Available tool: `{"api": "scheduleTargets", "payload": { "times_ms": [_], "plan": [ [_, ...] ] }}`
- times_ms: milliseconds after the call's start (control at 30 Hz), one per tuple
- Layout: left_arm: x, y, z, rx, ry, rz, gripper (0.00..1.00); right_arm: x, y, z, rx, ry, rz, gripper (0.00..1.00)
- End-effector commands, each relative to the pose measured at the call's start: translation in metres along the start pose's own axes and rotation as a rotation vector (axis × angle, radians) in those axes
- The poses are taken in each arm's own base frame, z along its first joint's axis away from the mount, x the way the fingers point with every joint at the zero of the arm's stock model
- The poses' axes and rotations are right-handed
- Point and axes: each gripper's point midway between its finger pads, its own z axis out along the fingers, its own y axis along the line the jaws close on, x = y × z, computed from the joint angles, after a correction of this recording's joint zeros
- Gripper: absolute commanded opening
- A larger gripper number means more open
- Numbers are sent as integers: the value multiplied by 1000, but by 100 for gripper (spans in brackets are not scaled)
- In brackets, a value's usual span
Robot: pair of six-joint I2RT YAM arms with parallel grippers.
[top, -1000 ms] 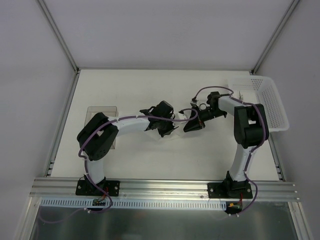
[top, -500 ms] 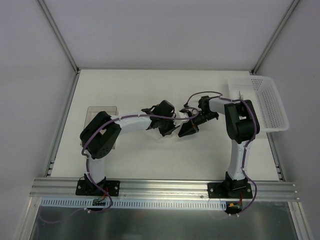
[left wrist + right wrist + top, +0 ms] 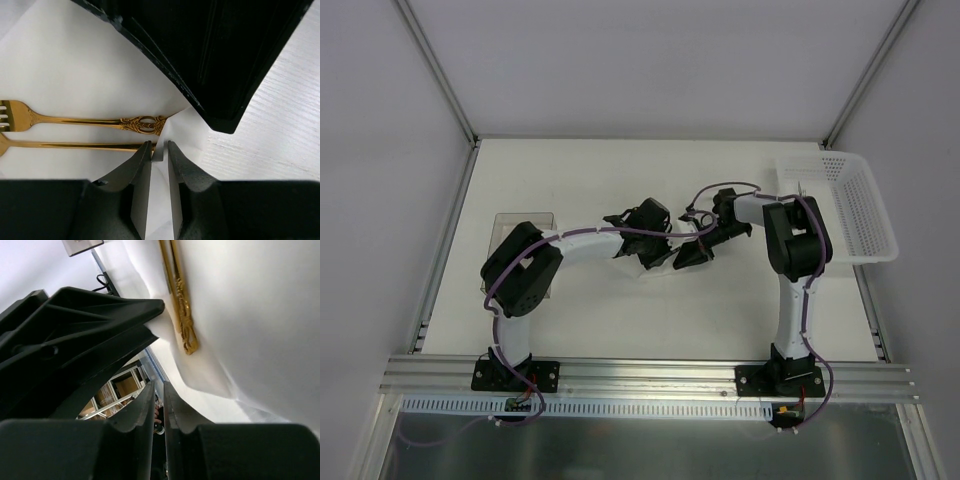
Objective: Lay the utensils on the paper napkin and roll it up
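The white paper napkin (image 3: 75, 65) lies on the table under both grippers; in the top view only a sliver (image 3: 653, 267) shows. On it lie a gold fork (image 3: 85, 120) and a second gold utensil (image 3: 75, 145), side by side; only its handle shows. My left gripper (image 3: 159, 150) is shut on a raised corner of the napkin beside the handle ends. It also shows in the top view (image 3: 655, 255). My right gripper (image 3: 157, 390) is shut and empty, right against the left one (image 3: 686, 257). The napkin (image 3: 250, 315) and gold handles (image 3: 181, 310) show beside it.
A white perforated basket (image 3: 850, 205) stands at the table's right edge. A clear plastic container (image 3: 525, 222) sits at the left, by the left arm's elbow. The two grippers crowd each other at the table's middle.
My right arm has swung left and its gripper has closed in on the left gripper over the napkin. The left gripper has hardly moved.
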Motion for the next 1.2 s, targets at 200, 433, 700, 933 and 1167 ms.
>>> {"api": "scheduleTargets", "payload": {
  "times_ms": [200, 433, 700, 933, 1167],
  "plan": [
    [-9, 17, 2, -58, -6, -22, 23, -12, -7, 13, 69, -4, 5, 14],
    [-13, 23, -4, -83, -16, -37, 39, -19, -24, 18, 120, -18, 80, 12],
    [-35, 37, -50, -165, -111, -139, 51, -20, -33, 20, 140, -21, 122, 10],
    [-46, 17, -87, -97, -201, -299, 54, -22, -36, 16, 154, -37, 121, 9],
    [-28, -13, -63, 79, -107, -506, 48, -22, -38, 10, 163, -55, 123, 9]
  ]
}}
